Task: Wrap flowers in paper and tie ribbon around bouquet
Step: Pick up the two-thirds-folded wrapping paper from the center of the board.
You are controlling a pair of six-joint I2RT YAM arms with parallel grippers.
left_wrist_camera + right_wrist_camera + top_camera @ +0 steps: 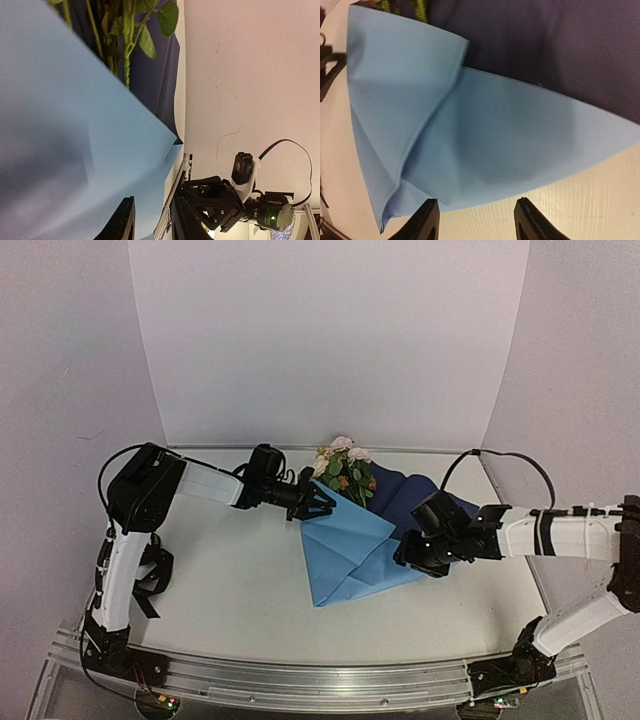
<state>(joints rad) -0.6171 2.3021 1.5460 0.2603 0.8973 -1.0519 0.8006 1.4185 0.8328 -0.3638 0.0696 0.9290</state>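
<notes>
Top view: the paper lies long-ways, from the flowers at the far end down to its point near the arm bases, with the heads aimed away. The left gripper sits at its far-left corner and the right gripper at its right flank, both about equally close.

Left wrist: jaws partway apart, the paper edge in the gap, stems up ahead.

Right wrist: fingers well apart, nothing clamped. The blue fold's edge is just ahead, mostly to the left.
</notes>
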